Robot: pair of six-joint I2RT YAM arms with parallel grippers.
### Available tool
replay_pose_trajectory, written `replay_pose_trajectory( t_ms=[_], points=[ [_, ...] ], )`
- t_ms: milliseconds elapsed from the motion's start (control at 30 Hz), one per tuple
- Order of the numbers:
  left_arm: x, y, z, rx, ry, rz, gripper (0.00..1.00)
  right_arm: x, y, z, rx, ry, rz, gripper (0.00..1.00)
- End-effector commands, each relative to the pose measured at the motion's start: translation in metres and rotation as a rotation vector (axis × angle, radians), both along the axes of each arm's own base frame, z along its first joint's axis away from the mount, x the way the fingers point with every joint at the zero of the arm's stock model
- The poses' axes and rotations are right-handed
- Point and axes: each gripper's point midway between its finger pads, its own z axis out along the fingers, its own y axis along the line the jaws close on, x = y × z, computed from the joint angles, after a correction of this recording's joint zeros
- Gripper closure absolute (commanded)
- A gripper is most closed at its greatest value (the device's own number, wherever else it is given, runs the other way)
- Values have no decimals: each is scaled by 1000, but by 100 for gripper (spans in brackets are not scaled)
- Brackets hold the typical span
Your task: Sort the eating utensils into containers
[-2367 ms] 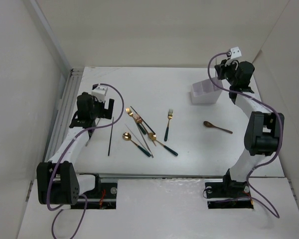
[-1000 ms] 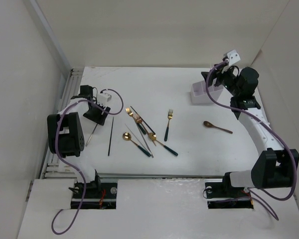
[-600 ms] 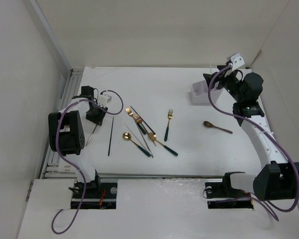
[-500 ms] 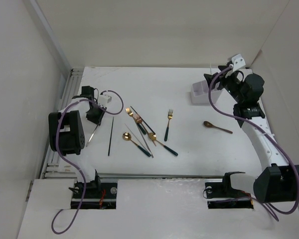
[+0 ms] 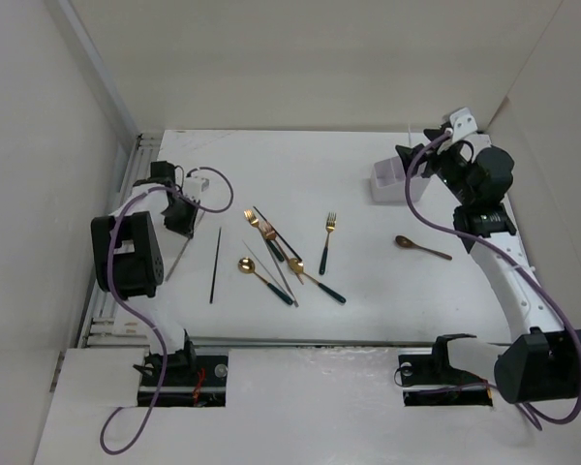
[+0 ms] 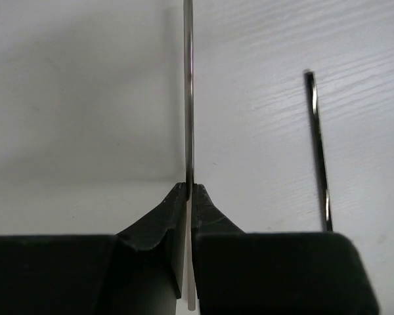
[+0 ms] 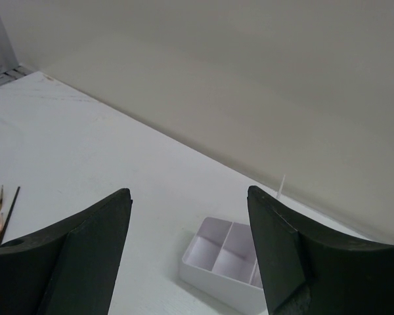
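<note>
Left claw (image 6: 189,190), lowered, now pinches a thin stick (image 6: 189,98); right claw (image 7: 187,193) gapes empty; next, probably lift stick across to bin (image 7: 217,283).

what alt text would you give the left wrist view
The left end effector is shut on a thin stick that runs straight up the frame over a white table. A dark chopstick lies on the table to its right, apart from it.
</note>
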Motion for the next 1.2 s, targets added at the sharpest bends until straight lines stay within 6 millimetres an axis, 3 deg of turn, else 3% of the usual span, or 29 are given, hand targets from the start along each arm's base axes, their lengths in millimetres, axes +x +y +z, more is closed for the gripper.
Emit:
replay_pose_trajectory(
  t_ms=[0,133,167,233,300,333,367,400,467,500,533,600,633,667,700,767,833,867,967,1033,1067,1100,1167],
  points=[
    [29,-17,75,-125,-199,-6,100,-13,22,8,-2,-30,59,24],
    [48,-35,144,-217,-368,-37,100,-17,55,-4,-25,-6,148,24],
    [53,-38,170,-236,-424,-42,100,-17,63,-2,-26,-8,174,24],
    [56,-51,195,-302,-469,-72,100,-26,91,5,-32,-21,289,22],
    [58,-60,235,-352,-558,-96,100,-28,117,4,-21,0,383,22],
    [57,-73,250,-402,-586,-132,100,-40,142,20,-14,-23,489,21],
    [57,-77,263,-425,-616,-144,100,-42,155,24,-16,-28,534,21],
    [52,-94,280,-453,-655,-194,100,-38,172,16,2,17,577,10],
    [49,-118,314,-532,-741,-267,100,-53,208,43,41,-38,706,0],
    [41,-133,334,-564,-785,-305,100,-58,220,45,69,-48,757,0],
    [43,-141,355,-586,-859,-331,100,-62,233,60,142,-107,822,0],
    [34,-159,378,-659,-897,-366,100,-72,249,69,218,-139,907,0],
    [25,-170,391,-685,-925,-398,100,-70,260,63,267,-108,952,0],
    [25,-177,403,-705,-963,-426,100,-73,261,74,286,-180,984,0],
    [21,-181,412,-721,-982,-433,100,-82,272,80,299,-191,1033,0],
    [12,-194,425,-770,-1000,-456,100,-79,288,68,318,-153,1084,0],
    [6,-202,430,-804,-995,-486,100,-82,299,75,327,-169,1112,0],
    [4,-207,432,-815,-994,-493,100,-77,303,69,326,-157,1111,1],
    [-1,-211,428,-834,-978,-502,100,-72,304,75,343,-165,1100,3],
    [-3,-212,426,-845,-972,-506,100,-67,308,68,347,-142,1100,4],
    [-6,-216,426,-859,-959,-507,100,-68,307,77,348,-160,1103,4],
    [-9,-219,425,-869,-958,-513,100,-62,311,68,354,-132,1104,4],
    [-11,-224,422,-877,-950,-524,100,-64,317,70,358,-126,1126,7]
  ],
)
